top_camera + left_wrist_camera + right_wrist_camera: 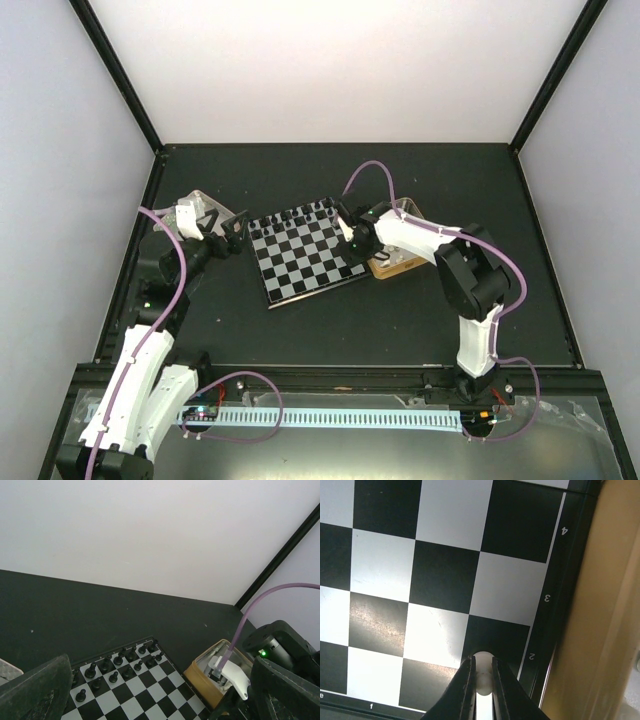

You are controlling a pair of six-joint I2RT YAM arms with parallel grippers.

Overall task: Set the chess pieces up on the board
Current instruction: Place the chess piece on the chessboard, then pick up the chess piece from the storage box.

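- One white piece (481, 676), tiny and round-topped, is pinched in my right gripper (482, 662) over a dark square at the row-2 edge of the board (445, 575).
- The black pieces (117, 662) line the board's far rows.
- My right arm leans over the board's right side. My left gripper (234, 226) gapes wide at its left corner.
- A gold tin (600, 605) crowds the board's right edge.

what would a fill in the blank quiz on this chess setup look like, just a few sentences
1. The right gripper is shut on a small ___ chess piece.
2. The number printed on the border of the board nearest that piece is ___.
3. The pieces standing in the board's far rows are all ___.
4. The gold tin sits beside the board on the ___ arm's side.
Missing words: white; 2; black; right.
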